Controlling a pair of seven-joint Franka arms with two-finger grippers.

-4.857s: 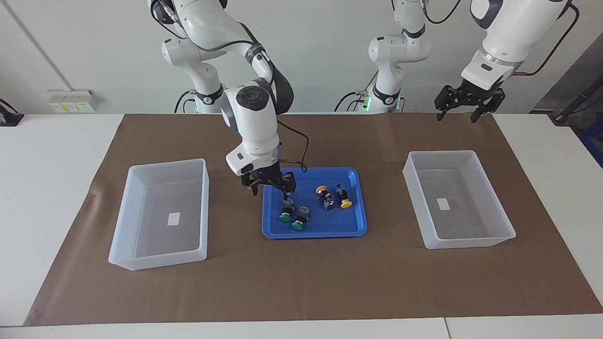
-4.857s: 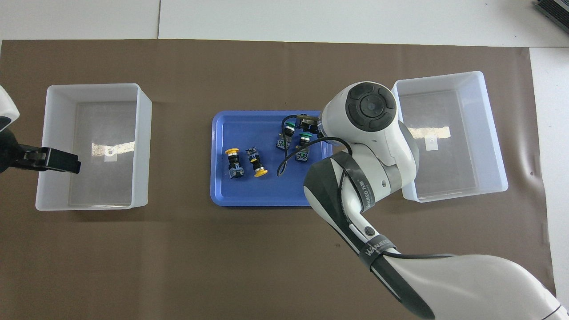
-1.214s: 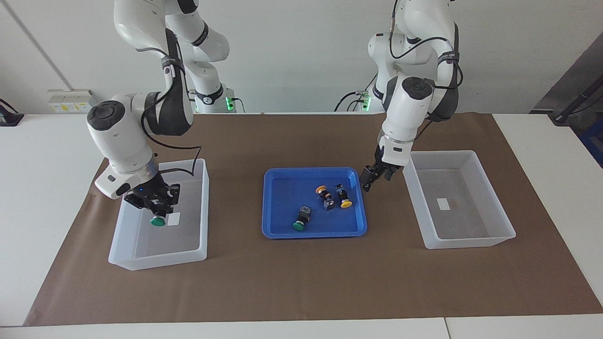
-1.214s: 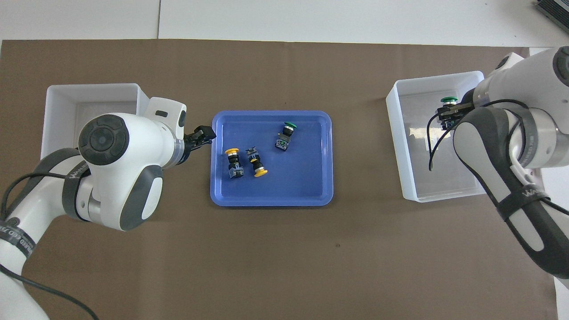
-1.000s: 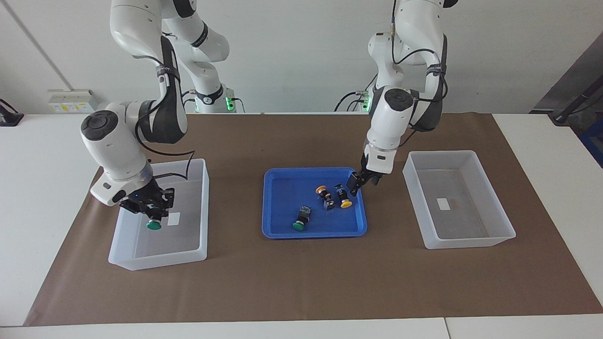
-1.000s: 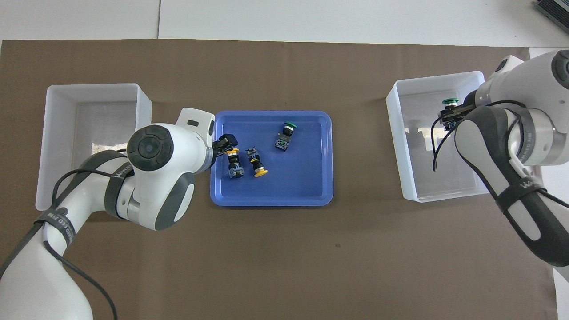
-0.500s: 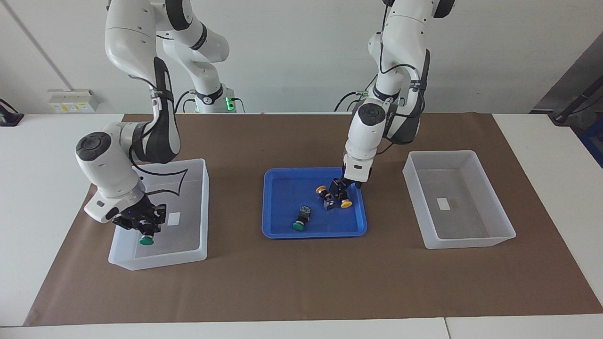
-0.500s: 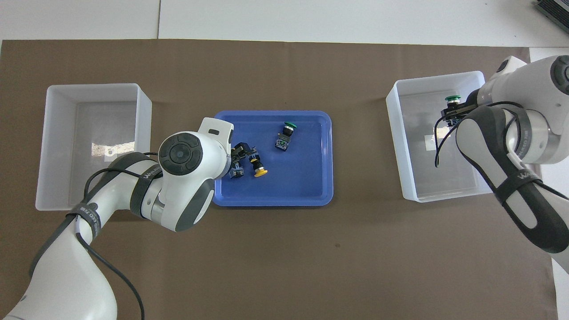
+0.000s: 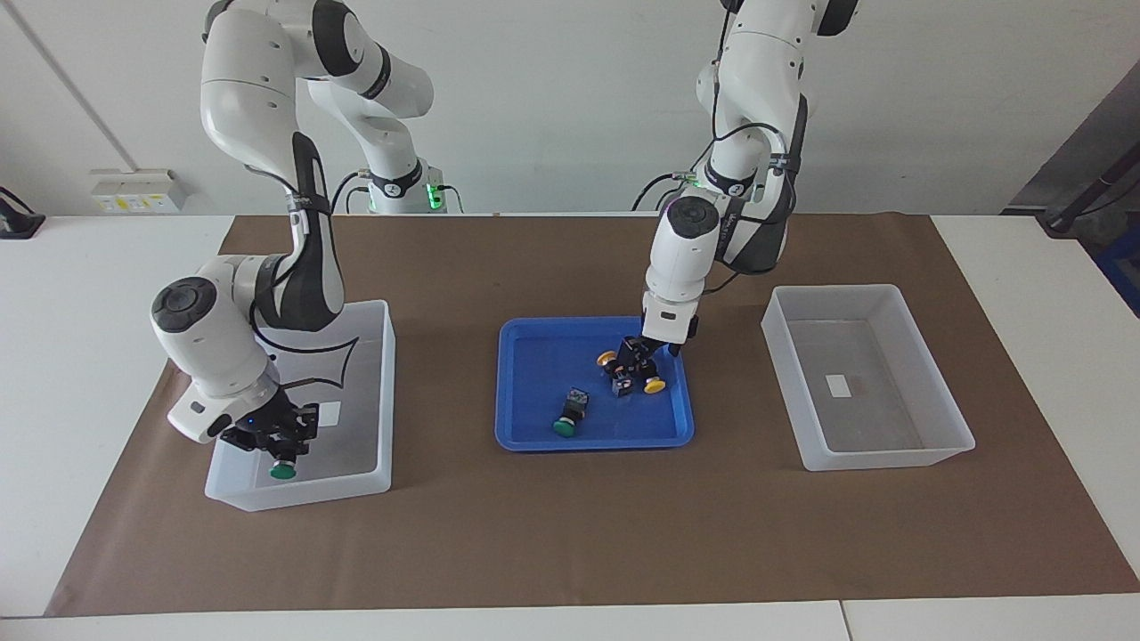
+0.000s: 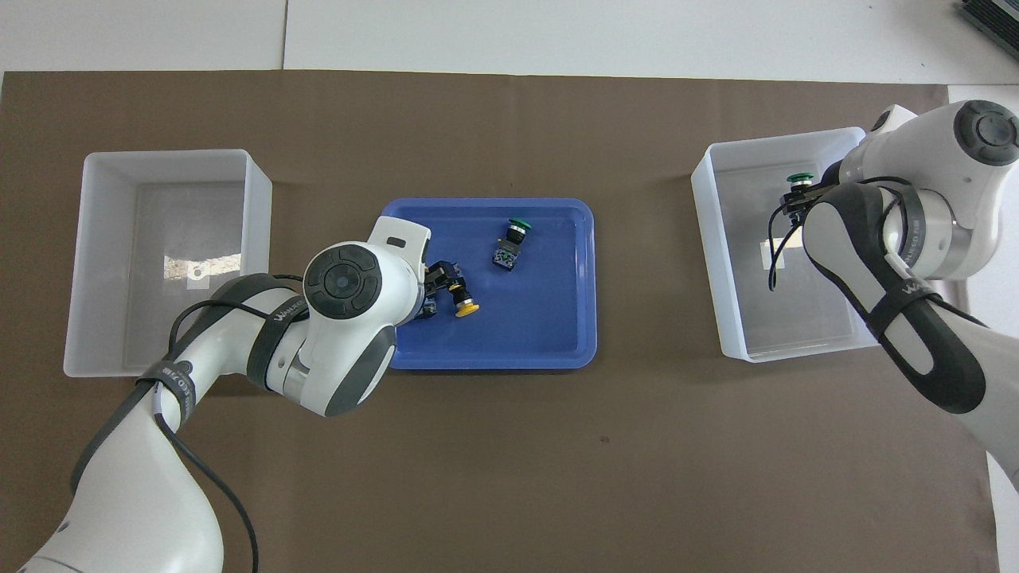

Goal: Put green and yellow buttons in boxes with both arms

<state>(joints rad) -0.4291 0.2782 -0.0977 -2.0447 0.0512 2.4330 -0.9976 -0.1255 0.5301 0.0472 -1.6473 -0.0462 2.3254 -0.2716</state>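
Note:
My right gripper (image 9: 278, 445) is shut on a green button (image 9: 283, 469) and holds it low inside the box (image 9: 388, 401) at the right arm's end; the overhead view shows the gripper (image 10: 799, 200), button (image 10: 799, 180) and box (image 10: 708, 263). My left gripper (image 9: 634, 354) is open, down in the blue tray (image 9: 534, 374) at the two yellow buttons (image 9: 614, 372), which lie side by side. In the overhead view it (image 10: 439, 277) is beside one yellow button (image 10: 462, 298); the arm hides most of the other. A second green button (image 9: 570, 413) lies in the tray (image 10: 509, 241).
The box (image 9: 891, 458) at the left arm's end holds only its white label (image 9: 837, 385); it also shows in the overhead view (image 10: 256, 191). A brown mat (image 9: 570, 534) covers the table under the tray and both boxes.
My right gripper has carried the green button from the tray to its box and lowered it inside. My left gripper has moved from high above its box to the tray and come down onto the yellow buttons.

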